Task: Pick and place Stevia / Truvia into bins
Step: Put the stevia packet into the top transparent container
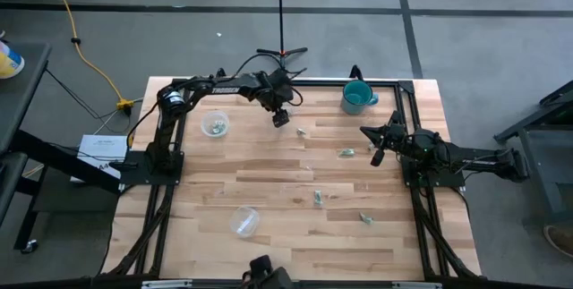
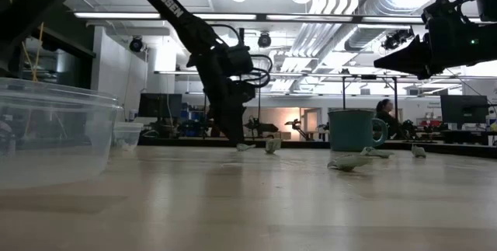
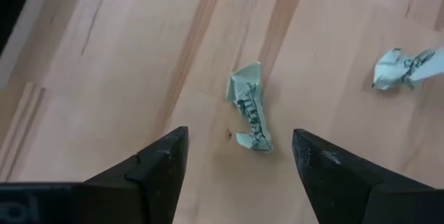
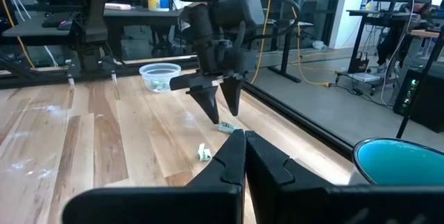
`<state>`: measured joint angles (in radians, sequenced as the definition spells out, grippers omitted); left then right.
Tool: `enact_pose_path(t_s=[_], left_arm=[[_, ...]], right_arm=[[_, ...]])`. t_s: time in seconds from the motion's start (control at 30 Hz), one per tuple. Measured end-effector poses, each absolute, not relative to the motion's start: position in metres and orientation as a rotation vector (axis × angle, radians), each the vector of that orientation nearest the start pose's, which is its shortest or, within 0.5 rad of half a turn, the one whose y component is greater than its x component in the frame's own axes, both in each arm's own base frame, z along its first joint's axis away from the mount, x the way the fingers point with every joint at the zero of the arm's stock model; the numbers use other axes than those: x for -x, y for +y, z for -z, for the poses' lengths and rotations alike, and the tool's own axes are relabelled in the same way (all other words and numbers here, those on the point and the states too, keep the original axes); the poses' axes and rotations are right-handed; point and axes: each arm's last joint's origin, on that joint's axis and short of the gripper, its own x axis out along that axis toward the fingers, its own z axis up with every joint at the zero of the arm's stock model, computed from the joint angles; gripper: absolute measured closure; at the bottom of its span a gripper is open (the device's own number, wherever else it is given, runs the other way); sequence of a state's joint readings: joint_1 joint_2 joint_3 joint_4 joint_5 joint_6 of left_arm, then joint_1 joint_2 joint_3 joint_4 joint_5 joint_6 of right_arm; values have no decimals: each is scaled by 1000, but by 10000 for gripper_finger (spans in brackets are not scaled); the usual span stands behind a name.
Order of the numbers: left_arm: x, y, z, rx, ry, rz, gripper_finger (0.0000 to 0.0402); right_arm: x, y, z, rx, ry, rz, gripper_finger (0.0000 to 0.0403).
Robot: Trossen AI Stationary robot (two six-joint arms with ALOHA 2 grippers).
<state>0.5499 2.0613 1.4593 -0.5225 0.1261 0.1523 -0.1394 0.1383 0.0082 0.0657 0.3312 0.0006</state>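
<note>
Several crumpled green-and-white Stevia sachets lie flat on the wooden table (image 1: 269,182). My left gripper (image 3: 239,158) is open and low over the far middle of the table. Its fingers stand on either side of one sachet (image 3: 251,106) without touching it. In the right wrist view this sachet (image 4: 227,127) lies just below the left gripper (image 4: 222,102). A second sachet (image 1: 303,132) lies close by. One clear cup (image 1: 215,124), with sachets inside, stands far left. The other cup (image 1: 243,221) stands near the front. My right gripper (image 4: 244,141) is shut and raised at the right side (image 1: 376,150).
A teal mug (image 1: 356,97) stands at the far right, close to the right arm. More sachets lie at mid-right (image 1: 346,152), centre (image 1: 318,197) and near right (image 1: 365,218). Dark frame rails run along the table's left, right and far edges. A person sits in the room behind (image 2: 382,111).
</note>
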Motion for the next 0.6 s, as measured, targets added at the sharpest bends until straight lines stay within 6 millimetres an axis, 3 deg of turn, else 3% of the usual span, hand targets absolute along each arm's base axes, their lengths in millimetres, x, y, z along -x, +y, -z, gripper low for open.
enact_pose_path(t_s=[0.3, 0.43, 0.6], left_arm=[[-365, 214, -161, 326, 1040, -212, 124], [-370, 212, -163, 295, 1017, -273, 123], [-372, 212, -165, 284, 1016, -280, 97]], right_arm=[[-102, -24, -162, 6, 64, 470, 402], [-102, -24, -162, 5, 62, 470, 402], [-102, -24, -162, 5, 61, 470, 402]])
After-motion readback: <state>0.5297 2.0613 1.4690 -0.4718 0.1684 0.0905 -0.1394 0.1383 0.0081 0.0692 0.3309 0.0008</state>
